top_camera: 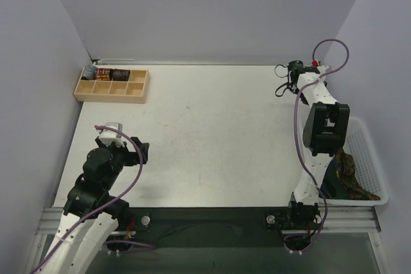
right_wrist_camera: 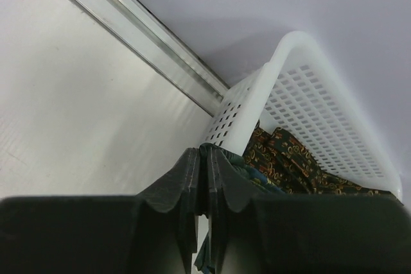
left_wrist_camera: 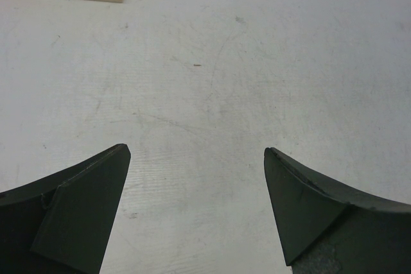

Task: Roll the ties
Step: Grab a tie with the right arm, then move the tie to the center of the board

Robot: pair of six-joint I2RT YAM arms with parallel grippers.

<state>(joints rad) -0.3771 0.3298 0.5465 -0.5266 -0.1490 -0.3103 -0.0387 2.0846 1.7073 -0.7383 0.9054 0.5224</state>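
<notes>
Right pincer [top_camera: 329,157] closes on a fold of the dark green tie [right_wrist_camera: 210,151] at the rim of a white perforated basket [top_camera: 369,152] standing at the near right corner of the table [top_camera: 212,133]. In the right wrist view its two fingers are pressed together, with green fabric showing at their tips and again lower down in the slit between them. The tie is bunched there, so neither its long axis nor the way its tip points can be read.

Just beyond it, inside the basket [right_wrist_camera: 282,62], lies the brown patterned tie [right_wrist_camera: 289,152], folded over itself. From above, this tie [top_camera: 353,171] runs in a loose diagonal toward the basket's near right corner, its ends hidden.

Left pincer [top_camera: 141,152] hangs near the left edge of the table, toward the near side. Its jaws are spread wide in the left wrist view [left_wrist_camera: 196,151], with nothing between them and bare table [left_wrist_camera: 257,62] below.

A wooden tray [top_camera: 112,85] with compartments sits at the far left corner. Small rolled items [top_camera: 103,73] fill three of its far compartments, too small to identify.
</notes>
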